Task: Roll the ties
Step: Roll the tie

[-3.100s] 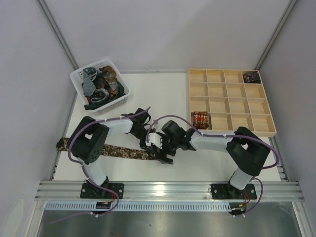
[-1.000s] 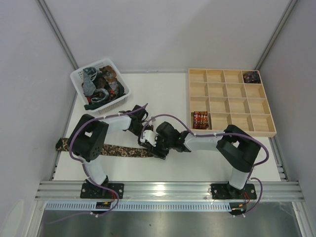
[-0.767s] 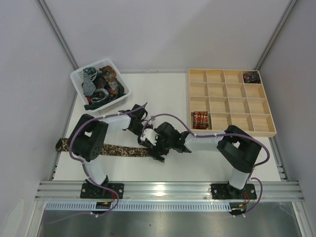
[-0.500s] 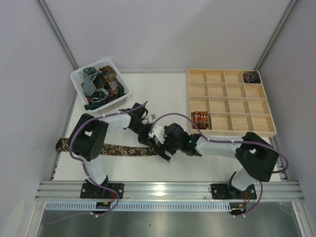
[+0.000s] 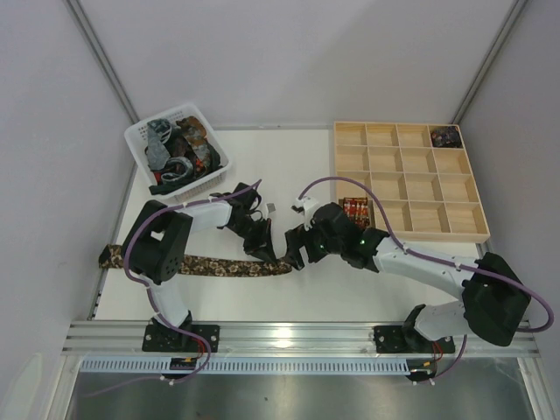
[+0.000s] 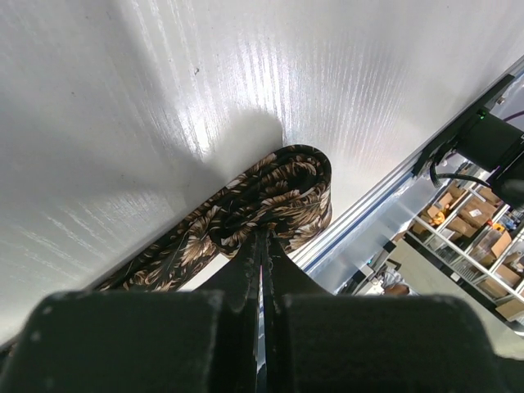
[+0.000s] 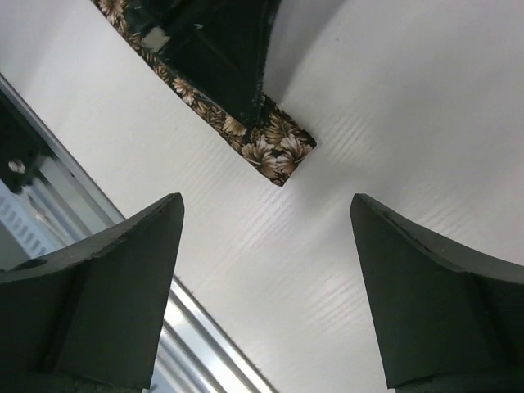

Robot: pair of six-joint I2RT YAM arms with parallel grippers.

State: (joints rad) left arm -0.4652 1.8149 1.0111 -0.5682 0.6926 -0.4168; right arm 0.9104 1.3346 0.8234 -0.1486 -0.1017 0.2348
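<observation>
Near the front middle of the white table point(image 5: 289, 166), left gripper point(image 6: 262, 237) clamps the rolled end of a dark brown tan-floral fabric necktie point(image 6: 278, 188); right gripper point(image 7: 266, 201) is spread wide, holding nothing.
Left fingers are pressed together with the tie's short coil wrapped at their tips. The right gripper hangs just beside that coil, on its right, above the table and not touching the fabric. The rest of the tie lies flat, running left past the table's left edge. Far-left corner: white plastic basket point(image 5: 136, 140) with a heap of other ties point(image 5: 179, 153). Right: pale wooden grid tray point(image 5: 407, 229), with a red patterned rolled tie point(image 5: 355, 212) in one near-left cell and a dark rolled tie point(image 5: 446, 136) in the far-right cell.
</observation>
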